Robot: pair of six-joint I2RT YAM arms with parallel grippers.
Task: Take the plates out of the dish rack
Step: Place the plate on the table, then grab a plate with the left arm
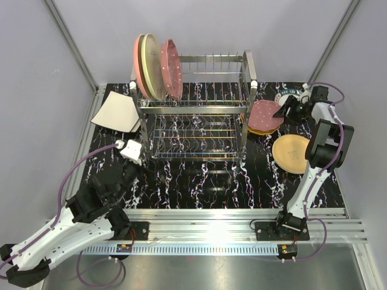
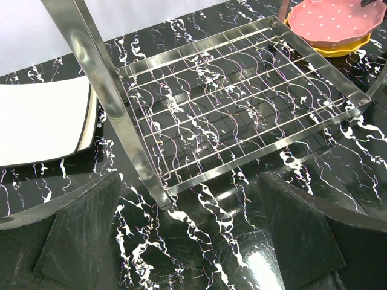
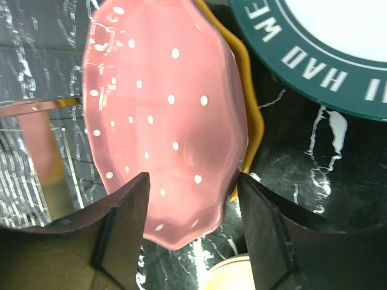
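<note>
The dish rack (image 1: 199, 106) stands mid-table with a pink plate (image 1: 139, 66), a cream plate (image 1: 151, 65) and a maroon white-dotted plate (image 1: 173, 69) upright at its left end. Right of it, another maroon dotted plate (image 3: 163, 109) lies on an orange plate (image 3: 253, 121). My right gripper (image 3: 192, 178) is open, its fingers either side of that dotted plate's right edge. My left gripper (image 2: 190, 181) is open and holds nothing, raised by the rack's front-left leg (image 2: 121, 121).
A squarish white plate (image 1: 115, 112) lies left of the rack. A tan plate (image 1: 290, 154) and a teal-rimmed white plate (image 3: 314, 66) lie on the table at the right. Grey walls close in the sides and back.
</note>
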